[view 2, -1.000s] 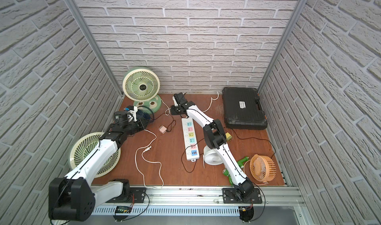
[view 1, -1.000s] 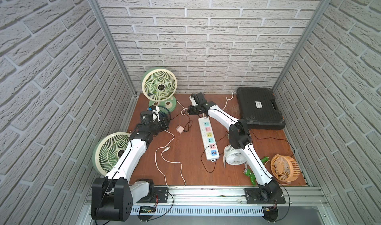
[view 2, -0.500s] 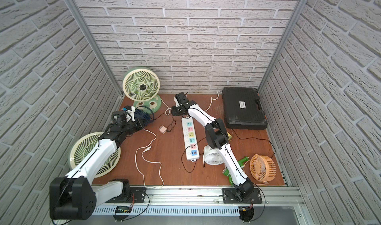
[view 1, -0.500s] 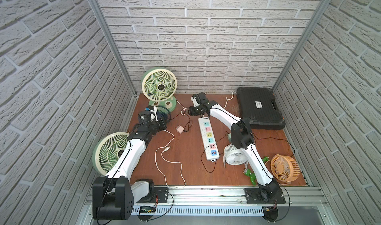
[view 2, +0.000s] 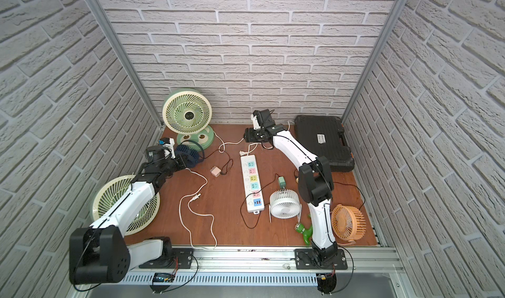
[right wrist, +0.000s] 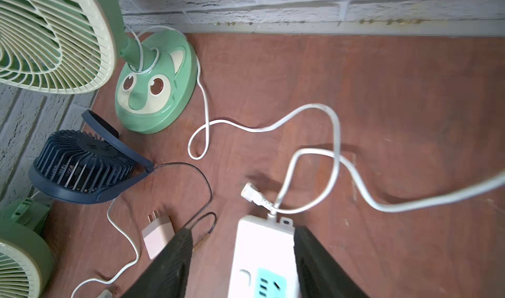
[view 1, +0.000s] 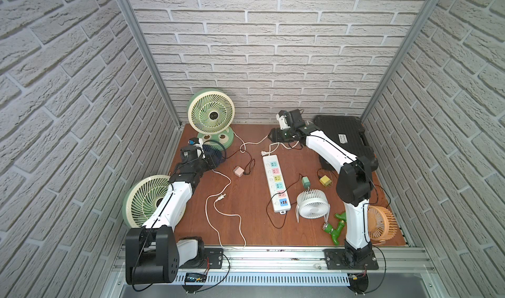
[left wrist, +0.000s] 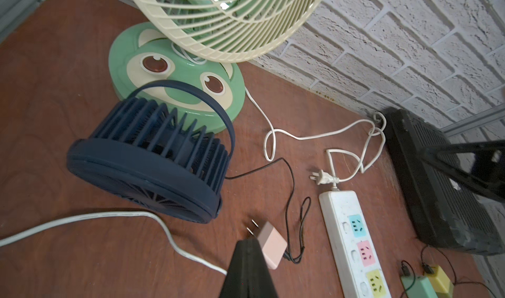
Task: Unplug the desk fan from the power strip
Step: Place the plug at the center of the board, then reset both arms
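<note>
The power strip (view 1: 276,186), a long white bar with pastel sockets and a blue USB panel at one end, lies flat on the tabletop (view 1: 246,222). Its corded end sits between the spread fingers of the right hand (right wrist: 241,229). The green desk fan (view 1: 211,115) stands upright off to that hand's left. Its white plug (right wrist: 252,194) lies loose just ahead of the fingertips.

Five fans are counted on the surface (view 1: 246,228): a back green fan (view 1: 211,115), a left green fan (view 1: 142,201), a navy fan (view 1: 212,151), a white fan (view 1: 313,204) and an orange fan (view 1: 381,222). Three plug adapters are seen: a pink adapter (view 1: 238,171), a green adapter (view 1: 305,181) and a yellow adapter (view 1: 324,179). One power strip (view 1: 274,184), one black case (view 1: 341,130) and one green plastic piece (view 1: 336,228) are counted.
</note>
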Available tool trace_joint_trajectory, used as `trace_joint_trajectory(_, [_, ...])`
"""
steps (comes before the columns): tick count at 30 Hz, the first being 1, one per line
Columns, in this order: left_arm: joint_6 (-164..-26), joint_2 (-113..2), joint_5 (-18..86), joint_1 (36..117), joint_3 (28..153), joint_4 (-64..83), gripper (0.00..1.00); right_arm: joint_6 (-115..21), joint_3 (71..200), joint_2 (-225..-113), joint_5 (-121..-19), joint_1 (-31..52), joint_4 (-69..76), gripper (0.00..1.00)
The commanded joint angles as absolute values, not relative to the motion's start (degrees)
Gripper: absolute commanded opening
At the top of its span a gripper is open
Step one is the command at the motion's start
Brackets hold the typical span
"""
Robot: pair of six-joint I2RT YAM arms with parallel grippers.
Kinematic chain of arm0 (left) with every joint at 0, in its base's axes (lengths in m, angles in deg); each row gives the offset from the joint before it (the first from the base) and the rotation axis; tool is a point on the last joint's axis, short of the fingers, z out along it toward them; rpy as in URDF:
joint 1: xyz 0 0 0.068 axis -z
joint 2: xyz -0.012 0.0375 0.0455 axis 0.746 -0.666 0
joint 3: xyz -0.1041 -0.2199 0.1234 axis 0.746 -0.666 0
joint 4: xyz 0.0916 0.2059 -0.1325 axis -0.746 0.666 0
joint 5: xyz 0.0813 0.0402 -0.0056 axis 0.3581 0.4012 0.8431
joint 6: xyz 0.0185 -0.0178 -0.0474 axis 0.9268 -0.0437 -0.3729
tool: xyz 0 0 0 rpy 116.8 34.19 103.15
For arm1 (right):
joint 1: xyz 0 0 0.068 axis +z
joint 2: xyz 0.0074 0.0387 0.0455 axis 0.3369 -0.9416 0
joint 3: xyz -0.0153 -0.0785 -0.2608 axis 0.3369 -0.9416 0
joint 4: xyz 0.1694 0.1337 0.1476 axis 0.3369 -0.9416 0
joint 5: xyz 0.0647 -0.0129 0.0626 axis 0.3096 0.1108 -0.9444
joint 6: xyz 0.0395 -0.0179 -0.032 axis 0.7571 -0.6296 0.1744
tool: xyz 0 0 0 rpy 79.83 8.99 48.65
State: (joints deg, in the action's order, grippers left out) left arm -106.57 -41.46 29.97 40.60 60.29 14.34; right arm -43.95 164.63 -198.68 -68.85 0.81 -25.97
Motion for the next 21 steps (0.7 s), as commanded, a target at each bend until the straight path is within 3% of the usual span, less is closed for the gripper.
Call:
trace_joint_trajectory(1, [-103.6,-41.2,32.3,38.5,59.9,9.4,0.1,-46.0,157.8,-190.9,-67.9,-2.3,-22.0,0.66])
trace_joint_trajectory(11, [-94.6,-42.2,36.2,36.2,56.2,1.7,0.24,-47.1,134.1,-174.3,-67.0,-14.3,-12.3,0.75])
trace_joint_trajectory(19, [-88.3,-43.2,34.5,35.7,49.9,-9.3,0.66,-52.3,119.0,-166.7,-64.6,-21.2,-4.0,0.87])
trace_joint_trajectory(21, [-87.7,-44.3,33.4,35.5,49.1,-11.2,0.96,-54.4,115.0,-165.1,-63.7,-22.4,-0.8,0.9])
